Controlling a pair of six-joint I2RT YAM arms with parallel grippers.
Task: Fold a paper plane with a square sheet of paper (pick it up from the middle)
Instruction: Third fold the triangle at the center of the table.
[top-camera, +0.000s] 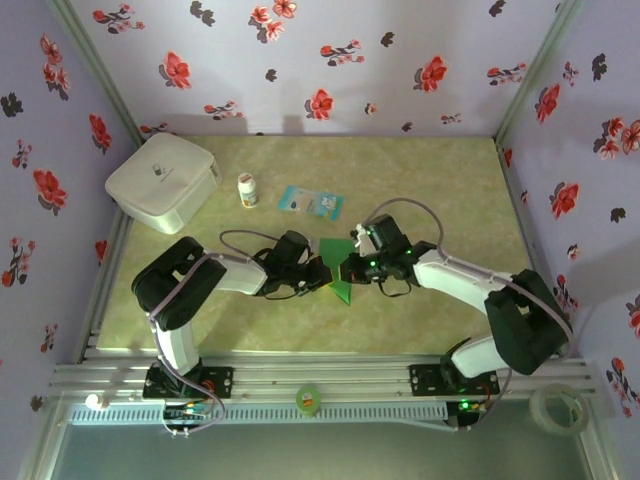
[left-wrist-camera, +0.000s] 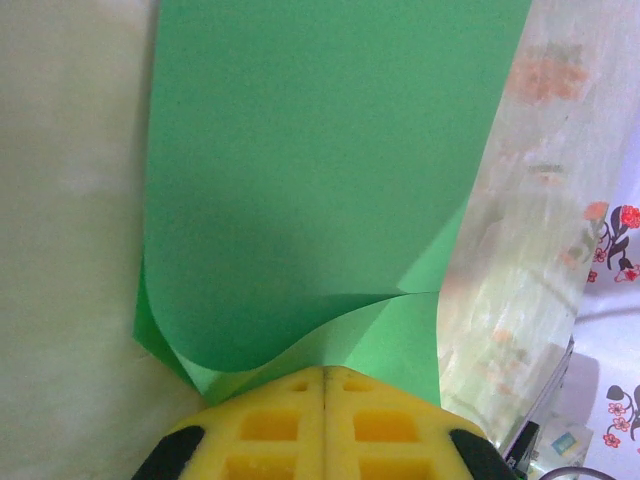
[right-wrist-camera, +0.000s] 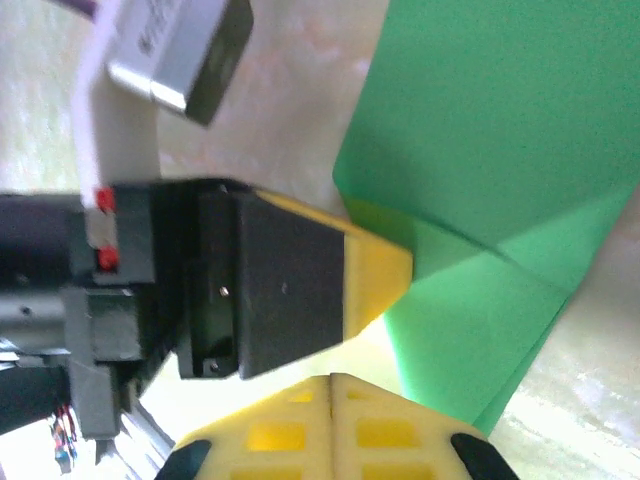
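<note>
centrally, the left gripper (left-wrist-camera: 325, 378) has its yellow pads clenched on the bright green sheet of paper (left-wrist-camera: 300, 180), whose folded layers curl up out of the tips. the right gripper (right-wrist-camera: 332, 380) has its pads pressed together too, held a little above the sheet; whether paper lies between them i cannot tell. the two are close together over the middle of the pale marbled table (top-camera: 450, 180). farther back lie a small blue-and-white packet (top-camera: 310, 202), a small white bottle (top-camera: 247, 190) and a white square box (top-camera: 162, 180).
</note>
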